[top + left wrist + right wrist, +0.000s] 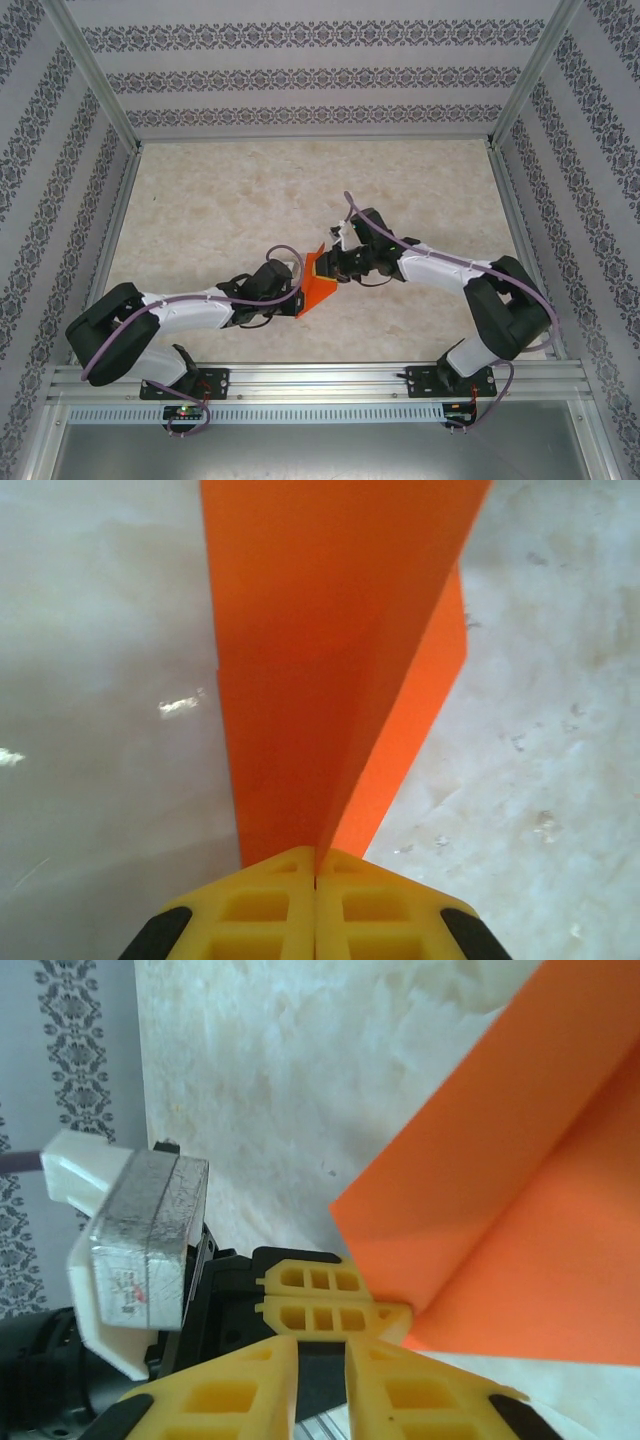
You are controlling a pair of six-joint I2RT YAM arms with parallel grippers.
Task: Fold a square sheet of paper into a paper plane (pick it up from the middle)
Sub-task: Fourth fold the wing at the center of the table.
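we look down on a pale, mottled counter [300, 190] boxed in by patterned wall panels [300, 75], with the two arms bolted along its near edge. the left arm [190, 312] and the right arm [450, 275] bend inward and meet over the near middle of the counter. between them sits the square sheet of paper [318, 287], bright orange, not flat but folded along a sharp crease. from the left wrist we see two layers running away from the camera, one flap showing past the other on the right. we cannot tell whether its lower edge touches the counter. the left end effector [316, 856] is pressed together on the paper, its yellow fingers [255, 905] pinching the fold at the sheet's near end. the right end effector [320, 1352] sits just beside that grip. its own yellow fingers [225, 1395] are parted by a narrow gap, and the paper's corner lies just beyond their tips, not between them.
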